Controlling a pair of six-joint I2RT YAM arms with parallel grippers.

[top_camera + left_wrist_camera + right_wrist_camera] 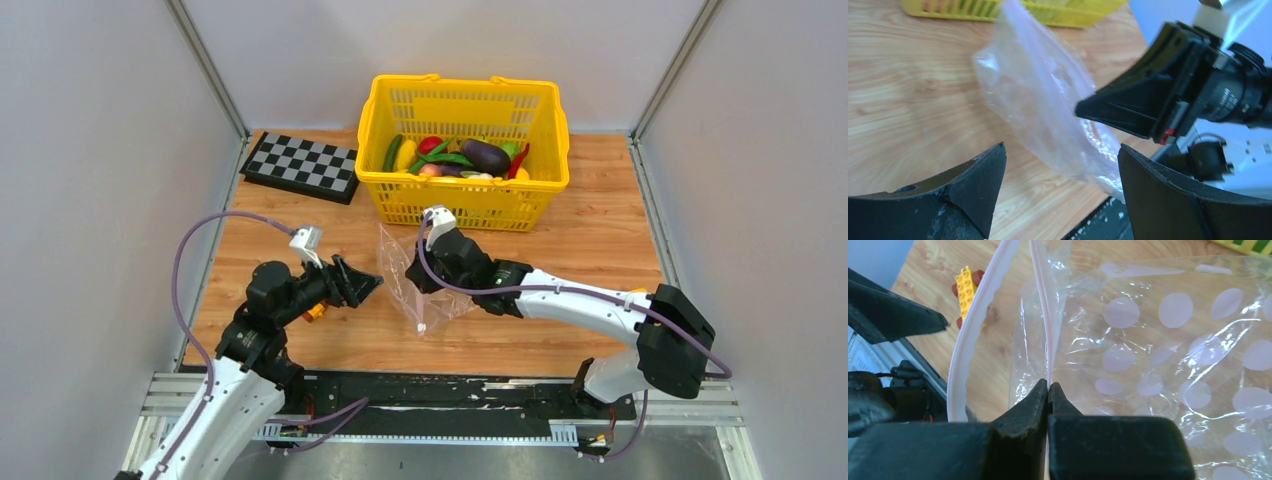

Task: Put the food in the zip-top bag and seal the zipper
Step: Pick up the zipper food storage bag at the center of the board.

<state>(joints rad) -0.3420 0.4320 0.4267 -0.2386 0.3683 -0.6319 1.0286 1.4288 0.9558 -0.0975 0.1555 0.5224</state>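
As the right gripper (1048, 386) pinched the zipper (1040, 300), the zip-top bag (1168, 340) gaped for loading. The left gripper (1061, 150) faced it, released.

A yellow plastic basket (470, 205) with latticed walls stands at the far middle of the wooden table (600, 240). To its left, near but not touching, a black-and-white checkerboard (302, 166) lies flat by the table's far left corner. A small studded toy block (966, 290), yellow with what looks like a dark red wheel, sits on the wood towards the near left. Grey wall panels (90, 150) enclose three sides, and a metal rail (450, 395) runs along the near edge.
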